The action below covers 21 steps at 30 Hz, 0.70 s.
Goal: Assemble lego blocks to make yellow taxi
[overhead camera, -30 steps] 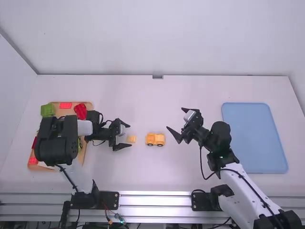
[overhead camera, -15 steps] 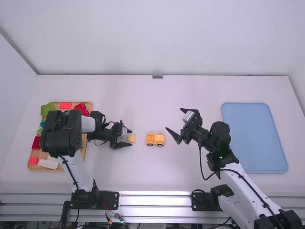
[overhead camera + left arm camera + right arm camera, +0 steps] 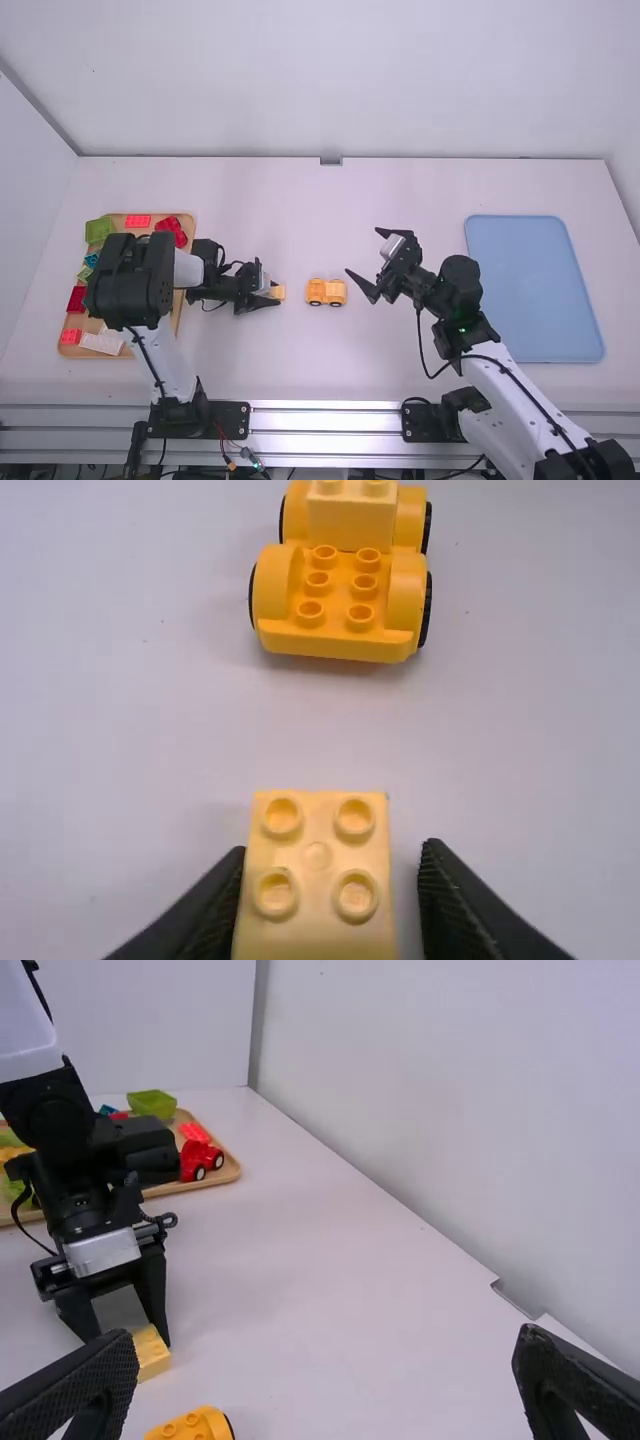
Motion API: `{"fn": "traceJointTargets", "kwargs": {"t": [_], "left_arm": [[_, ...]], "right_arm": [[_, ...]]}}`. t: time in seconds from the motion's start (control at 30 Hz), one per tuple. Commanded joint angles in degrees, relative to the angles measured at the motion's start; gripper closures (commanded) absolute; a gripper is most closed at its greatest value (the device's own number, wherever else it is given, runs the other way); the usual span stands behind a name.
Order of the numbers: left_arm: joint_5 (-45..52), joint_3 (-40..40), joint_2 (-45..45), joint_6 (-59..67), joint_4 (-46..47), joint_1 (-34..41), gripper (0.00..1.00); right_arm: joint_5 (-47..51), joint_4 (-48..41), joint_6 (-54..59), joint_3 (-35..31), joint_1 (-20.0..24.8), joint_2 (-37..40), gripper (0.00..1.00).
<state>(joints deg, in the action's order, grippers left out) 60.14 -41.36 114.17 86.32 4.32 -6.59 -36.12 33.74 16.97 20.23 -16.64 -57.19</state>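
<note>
Straddled by the closing left end effector (image 3: 335, 850), the pale-yellow four-studded plastic block (image 3: 317, 910), at the high view's nine o'clock from the yellow wheeled plastic car (image 3: 326, 292), is judged light, stiff, best pinched across its flat sides, while the right end effector (image 3: 363, 251) is spread.

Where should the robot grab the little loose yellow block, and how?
Pinch the block by two opposite sides, probably from above: it sits studs up, and those sides look flat and straight. The left gripper has one finger beside each.
</note>
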Motion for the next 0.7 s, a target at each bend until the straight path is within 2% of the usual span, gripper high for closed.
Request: {"fn": "traceJointTargets", "kwargs": {"t": [0.0, 0.17, 0.23, 0.33, 0.37, 0.5, 0.67], "left_arm": [[0.42, -0.35, 0.17, -0.85, 0.02, -0.09, 0.68], [0.92, -0.35, 0.15, -0.81, -0.35, -0.17, 0.79], [0.94, -0.37, -0.07, -1.03, -0.33, -0.13, 0.77], [3.1, -0.87, -1.09, -1.79, 0.57, -0.15, 0.81], [4.04, -1.42, -1.88, -2.16, 1.64, -0.15, 0.85], [4.59, -3.19, -5.64, -2.12, 6.93, 0.0, 0.92], [4.85, -4.11, -9.81, -0.37, 10.38, 2.34, 0.92]], "right_arm": [[-0.52, 0.37, 0.0, -0.37, 0.68, 0.57, 0.02], [-0.52, 0.35, -0.2, -0.39, 0.9, 0.57, 0.01], [-0.52, 0.33, -0.09, -0.39, 0.52, 0.57, 0.02], [-0.5, 0.04, 0.02, -0.39, 0.28, 0.57, 0.01], [-0.48, -0.31, 0.07, -0.39, 0.37, 0.57, 0.02], [-0.52, -2.32, 0.04, -0.39, 2.03, 0.57, 0.01], [-0.57, -5.9, 0.13, -0.39, 4.37, 0.46, 0.01]]}}
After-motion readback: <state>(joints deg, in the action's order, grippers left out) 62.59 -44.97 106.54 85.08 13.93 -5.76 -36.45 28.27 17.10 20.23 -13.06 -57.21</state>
